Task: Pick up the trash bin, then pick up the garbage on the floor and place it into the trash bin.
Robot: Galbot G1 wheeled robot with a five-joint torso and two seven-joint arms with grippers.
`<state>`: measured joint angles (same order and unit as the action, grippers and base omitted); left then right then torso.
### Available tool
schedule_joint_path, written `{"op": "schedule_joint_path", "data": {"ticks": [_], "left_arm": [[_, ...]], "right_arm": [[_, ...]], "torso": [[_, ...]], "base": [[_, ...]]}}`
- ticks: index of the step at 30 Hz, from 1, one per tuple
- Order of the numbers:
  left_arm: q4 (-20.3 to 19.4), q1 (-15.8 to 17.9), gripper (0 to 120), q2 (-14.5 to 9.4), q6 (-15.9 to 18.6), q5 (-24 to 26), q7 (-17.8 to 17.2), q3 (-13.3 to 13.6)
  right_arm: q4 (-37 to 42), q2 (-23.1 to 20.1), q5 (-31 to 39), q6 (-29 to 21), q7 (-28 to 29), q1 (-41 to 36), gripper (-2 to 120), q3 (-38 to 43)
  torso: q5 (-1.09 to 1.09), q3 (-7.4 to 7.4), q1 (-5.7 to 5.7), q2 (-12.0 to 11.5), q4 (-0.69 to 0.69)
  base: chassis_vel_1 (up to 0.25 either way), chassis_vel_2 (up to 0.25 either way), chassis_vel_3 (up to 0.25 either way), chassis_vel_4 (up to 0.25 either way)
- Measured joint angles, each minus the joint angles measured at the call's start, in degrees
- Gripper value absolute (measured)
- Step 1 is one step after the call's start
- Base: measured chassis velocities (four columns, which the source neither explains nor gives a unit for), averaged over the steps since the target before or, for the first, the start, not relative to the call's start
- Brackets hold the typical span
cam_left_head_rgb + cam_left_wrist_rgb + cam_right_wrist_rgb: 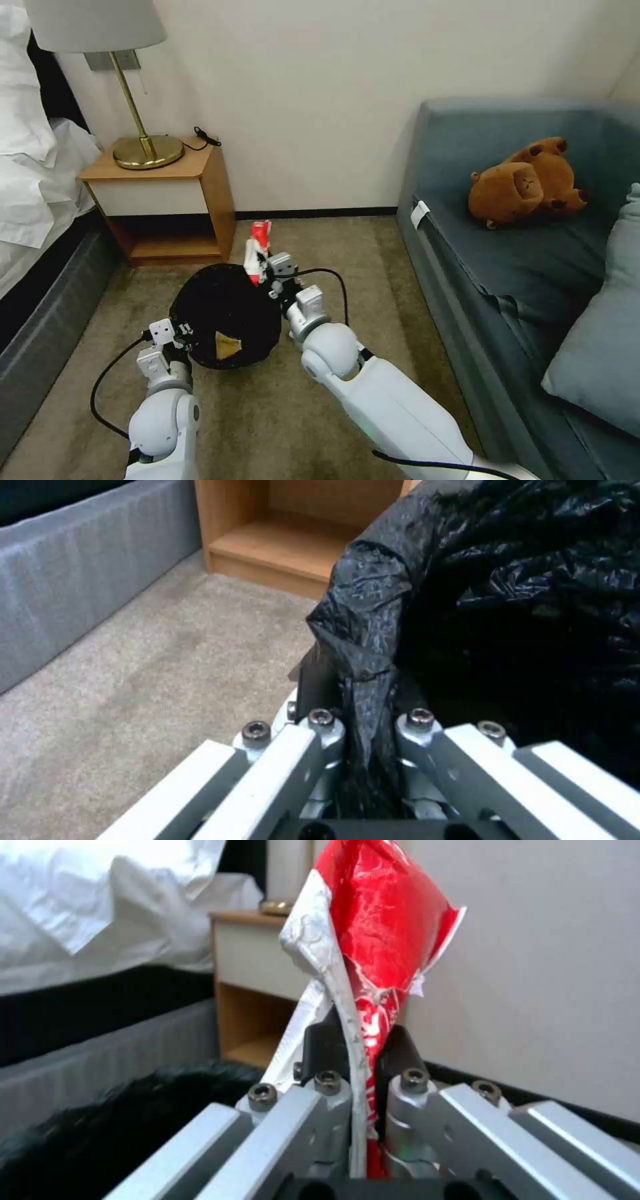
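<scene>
Head view. The trash bin sits left of centre in the frame, its black bag draped over the rim, mouth facing the camera. The left gripper is at the bin's lower-left rim. The right gripper is at the bin's upper-right rim, with the red-and-white packet standing up out of it, just over the edge. Inside the bin a yellowish piece lies on the bag, low in the mouth; it looks like garbage already deposited. The floor shows bare beige carpet around the bin; no other litter visible on it here. A nightstand is upper left, a sofa on the right.

Left wrist view. Jaws closed tight on a fold of the black bag at the bin's rim, lower centre of the frame. Bin held, not released.

Right wrist view. Jaws clamped on the packet, which rises through the centre of the frame. The black bag sits lower left, below the packet.

Progress, my judgement: bin pickup done; at least one item in; packet at the rim but not yet dropped. Whether more litter remains, I cannot tell.
</scene>
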<state>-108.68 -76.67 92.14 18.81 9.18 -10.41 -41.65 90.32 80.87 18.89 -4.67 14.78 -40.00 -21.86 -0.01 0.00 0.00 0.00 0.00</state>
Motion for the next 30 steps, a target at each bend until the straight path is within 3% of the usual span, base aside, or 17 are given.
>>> {"op": "schedule_joint_path", "data": {"ticks": [16, 22, 26, 29, 30], "left_arm": [[-0.3, 0.0, 3, 0.0, 0.3, -1.2, -0.4, 2.2], [-0.3, -0.1, 3, 0.0, 0.3, -1.6, -0.5, 3.0], [-0.3, -0.1, 3, 0.0, 0.3, -1.6, -0.6, 2.9], [-0.4, -0.1, 3, 0.0, 0.3, -1.6, -0.6, 2.9], [-0.4, -0.1, 3, 0.0, 0.3, -1.6, -0.6, 2.9]], "right_arm": [[-8.1, 3.3, -3.8, 1.6, 0.6, -0.2, 2, -4.8], [-8.5, 3.5, -5.1, 1.5, 0.3, -1.2, 26, -4.7], [-8.4, 3.4, -5.1, 1.4, 0.2, -1.3, 32, -4.6], [-8.0, 3.3, -5.1, 1.1, 0.1, -1.5, 52, -4.2], [-8.0, 3.3, -5.1, 1.1, 0.1, -1.5, 52, -4.2]], "torso": [[0.01, 0.0, 0.0, 0.0, 0.0], [0.0, 0.0, 0.0, 0.0, -0.01], [0.0, 0.0, 0.0, 0.0, -0.01], [0.0, 0.0, 0.0, 0.0, -0.01], [0.0, 0.0, 0.0, 0.0, -0.01]], "base": [[0.0, 0.0, 0.0, 0.0], [0.0, 0.0, 0.0, 0.0], [0.0, 0.0, 0.0, 0.0], [0.0, 0.0, 0.0, 0.0], [0.0, 0.0, 0.0, 0.0]]}}
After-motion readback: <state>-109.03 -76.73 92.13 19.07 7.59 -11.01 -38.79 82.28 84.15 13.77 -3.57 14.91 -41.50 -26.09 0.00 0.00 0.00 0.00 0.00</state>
